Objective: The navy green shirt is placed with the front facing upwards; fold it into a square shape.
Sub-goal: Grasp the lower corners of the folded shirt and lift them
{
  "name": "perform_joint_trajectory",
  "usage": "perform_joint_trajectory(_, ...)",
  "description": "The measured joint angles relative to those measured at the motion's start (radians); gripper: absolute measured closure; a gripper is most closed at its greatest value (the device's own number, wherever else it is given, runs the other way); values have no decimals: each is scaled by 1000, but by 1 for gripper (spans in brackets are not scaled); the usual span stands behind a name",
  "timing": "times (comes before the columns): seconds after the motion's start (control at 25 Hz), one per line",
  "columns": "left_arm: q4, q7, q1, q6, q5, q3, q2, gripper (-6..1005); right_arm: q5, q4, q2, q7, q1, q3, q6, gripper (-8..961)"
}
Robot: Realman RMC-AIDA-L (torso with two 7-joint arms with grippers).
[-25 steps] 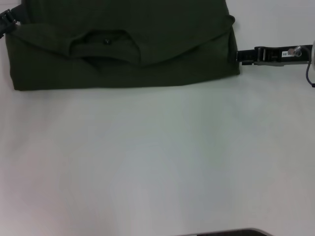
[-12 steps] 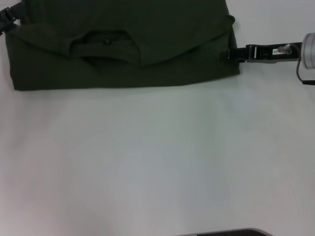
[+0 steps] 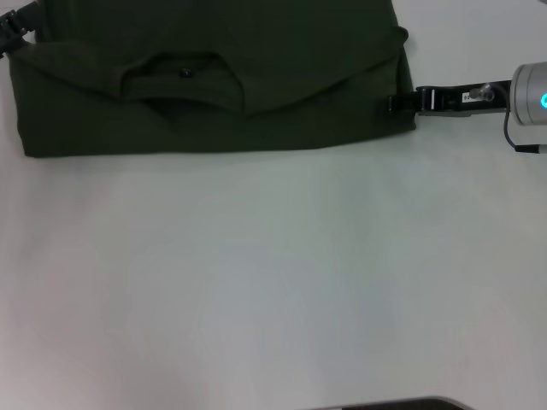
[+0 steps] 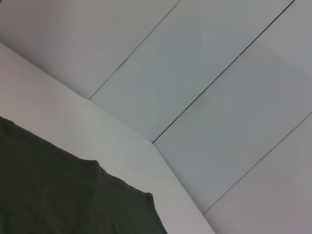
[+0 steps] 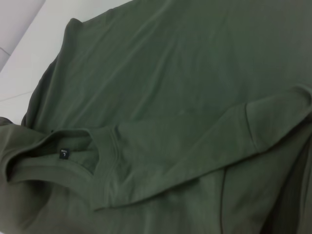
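Reaching the dark olive-green cotton shirt, the right gripper touches its edge; finger state unclear. Soft, limp fabric: pinch the layered hem just ahead.

The shirt lies along the far edge of the table, spread from near the far left corner to a little short of the right edge, with its top running out of the head view. Its collar sits left of the middle of the cloth, and a folded flap lies over the body just beside it. The right gripper reaches in from the table's right edge and meets the shirt's right side. The left gripper is at the shirt's far left corner. The whole near half of the table lies in front of the shirt.
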Motion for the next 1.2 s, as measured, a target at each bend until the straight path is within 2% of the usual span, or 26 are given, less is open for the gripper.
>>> perform_joint_trajectory(0.12,0,0,0,0,0,-1,0,49,0,-2,0,7,-1,4,6,417)
perform_joint_trajectory(0.56,-2,0,0,-11,0,-3,-2,49,8,-11,-9,15,-2,4,12,577)
perform_joint_trajectory(0.76,-3,0,0,-14,0,-2,-3,50,5,-5,-3,10,12,1,29,562)
perform_joint_trajectory(1.12,1,0,-2,-14,-1,-8,1,50,4,2,7,16,11,1,45,438)
perform_joint_trajectory(1.2,1,0,-3,-15,-1,-8,1,50,4,6,7,16,16,0,44,442)
